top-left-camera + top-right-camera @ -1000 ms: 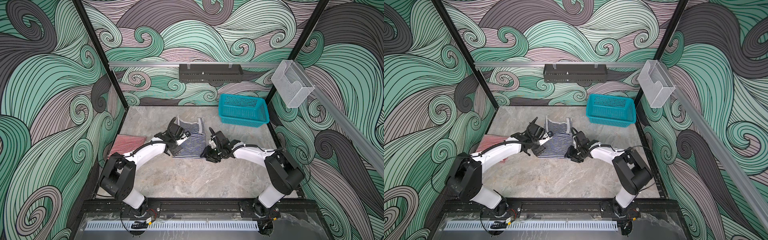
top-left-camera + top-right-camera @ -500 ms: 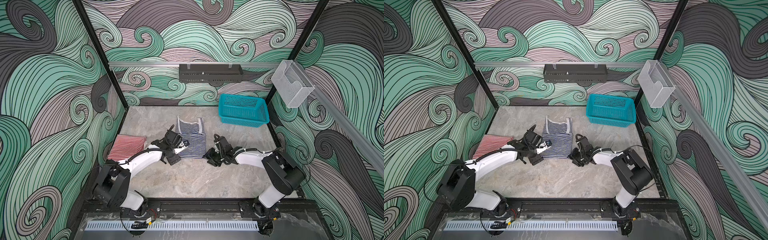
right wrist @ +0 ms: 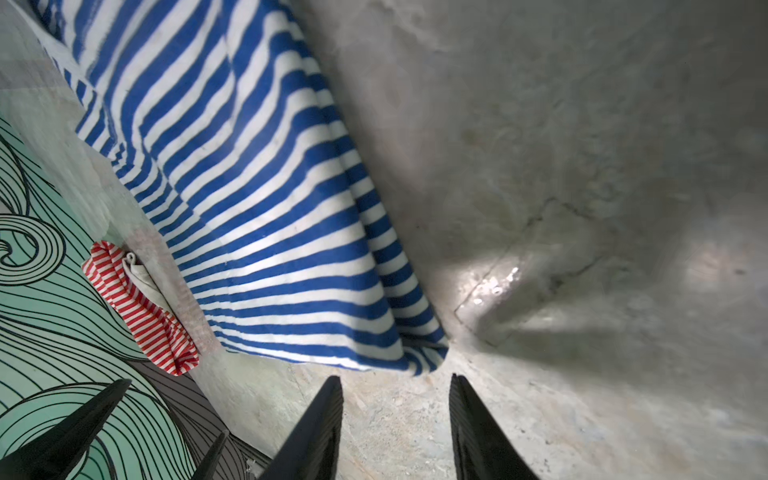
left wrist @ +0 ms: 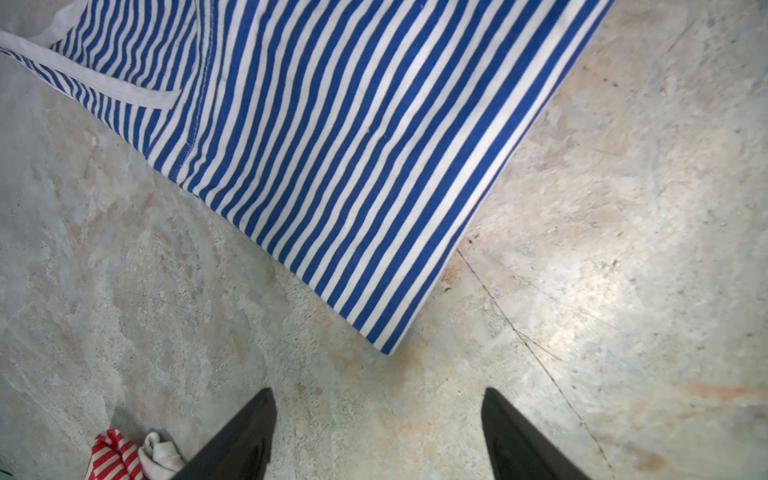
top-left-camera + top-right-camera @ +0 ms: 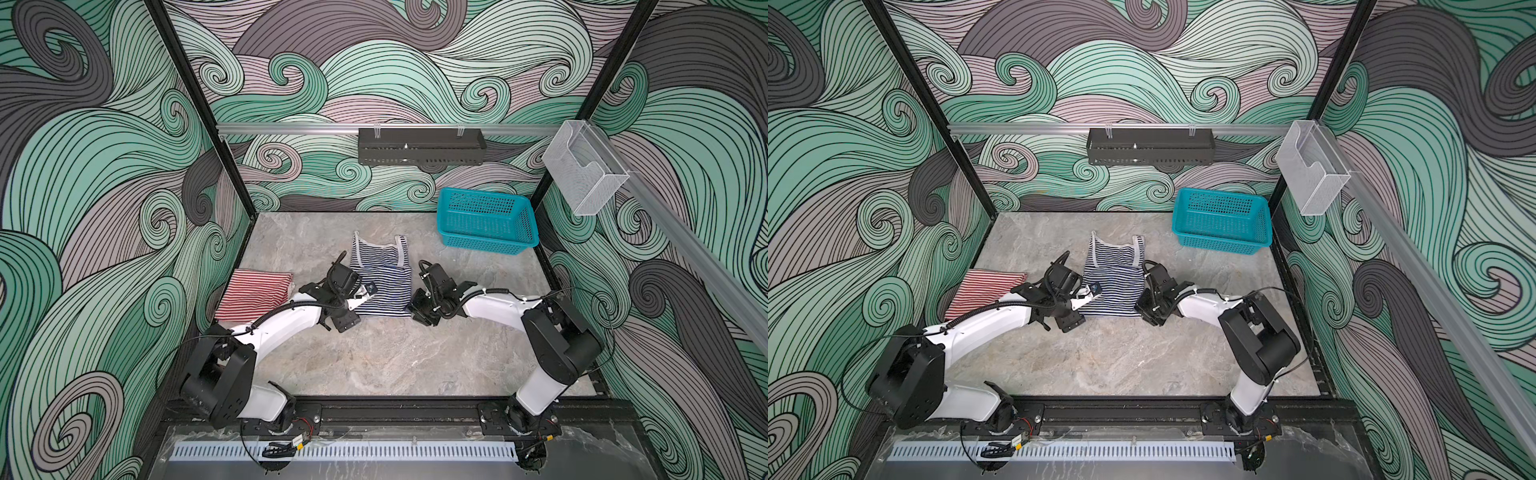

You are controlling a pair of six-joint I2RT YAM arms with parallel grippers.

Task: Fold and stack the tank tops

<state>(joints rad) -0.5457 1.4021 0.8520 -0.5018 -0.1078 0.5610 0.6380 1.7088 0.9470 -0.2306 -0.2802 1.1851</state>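
Note:
The navy-and-white tank top [image 5: 380,282] [image 5: 1115,278] lies flat mid-table, straps toward the back wall. The red-and-white tank top [image 5: 255,293] [image 5: 986,291] sits folded at the left wall. My left gripper [image 5: 347,318] [image 4: 378,399] is open over bare table just short of the navy top's [image 4: 332,166] near-left corner, nothing between its fingers. My right gripper [image 5: 417,313] [image 3: 395,382] is open at the near-right corner, where the hem [image 3: 424,361] is bunched just ahead of its fingertips and untouched. The red top [image 3: 141,307] shows beyond.
A teal mesh basket [image 5: 486,226] [image 5: 1223,226] stands at the back right. A black rack [image 5: 419,145] hangs on the back wall and a clear holder [image 5: 582,170] on the right rail. Marble tabletop [image 5: 395,357] spreads toward the front.
My left gripper has drawn back toward the front, from the navy top's left side down to its near-left corner; my right gripper has barely moved. The tops have not visibly moved.

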